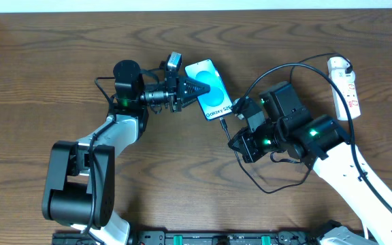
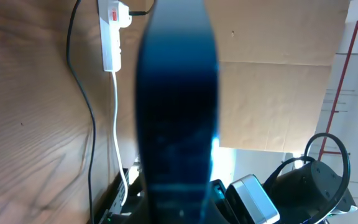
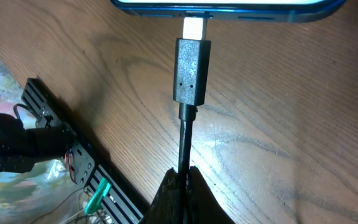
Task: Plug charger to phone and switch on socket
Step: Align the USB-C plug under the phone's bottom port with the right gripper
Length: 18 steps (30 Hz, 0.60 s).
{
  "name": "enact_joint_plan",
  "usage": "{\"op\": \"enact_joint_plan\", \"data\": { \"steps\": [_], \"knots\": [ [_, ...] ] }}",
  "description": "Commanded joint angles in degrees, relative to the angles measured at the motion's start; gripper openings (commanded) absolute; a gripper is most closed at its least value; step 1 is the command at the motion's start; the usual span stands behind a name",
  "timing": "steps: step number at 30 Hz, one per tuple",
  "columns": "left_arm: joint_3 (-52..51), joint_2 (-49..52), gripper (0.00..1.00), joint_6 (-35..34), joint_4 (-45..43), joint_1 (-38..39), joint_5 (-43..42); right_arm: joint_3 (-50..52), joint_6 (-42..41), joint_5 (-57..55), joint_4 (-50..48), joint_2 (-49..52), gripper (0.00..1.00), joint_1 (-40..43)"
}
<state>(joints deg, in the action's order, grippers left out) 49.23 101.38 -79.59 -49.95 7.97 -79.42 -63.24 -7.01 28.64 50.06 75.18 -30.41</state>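
The left gripper [image 1: 199,87] seemingly clamps the phone [image 1: 218,102]; the right gripper [image 3: 183,180] pinches the charger [image 3: 192,71] cable.

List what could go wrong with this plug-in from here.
1. The connector shows its metal tip outside the phone, so it looks not fully seated. The right gripper pinches the thin cable below it, so pushing may buckle the cable.
2. The left gripper holds the phone near its middle only; a push could pivot it.
3. The cable lies in loose loops; reaching for the socket might snag it and tug the connector out.
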Motion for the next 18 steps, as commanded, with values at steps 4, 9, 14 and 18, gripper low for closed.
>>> {"op": "enact_joint_plan", "data": {
  "steps": [4, 9, 14, 18],
  "knots": [
    [1.53, -0.22, 0.07, 1.73, -0.79, -0.13, -1.46, 0.04, -0.26, -0.02, 0.24, -0.02, 0.01, -0.44],
    [1.53, -0.22, 0.07, 2.69, -0.76, -0.13, -2.43, 0.04, -0.26, -0.04, 0.17, -0.02, 0.01, -0.44],
    [1.53, -0.22, 0.07, 2.69, -0.76, -0.13, -2.64, 0.04, -0.26, -0.07, -0.13, -0.02, 0.01, -0.44],
    [1.53, -0.22, 0.07, 2.64, -0.76, -0.13, -2.62, 0.04, -0.26, -0.07, -0.11, -0.02, 0.01, -0.44]
  ]
}}
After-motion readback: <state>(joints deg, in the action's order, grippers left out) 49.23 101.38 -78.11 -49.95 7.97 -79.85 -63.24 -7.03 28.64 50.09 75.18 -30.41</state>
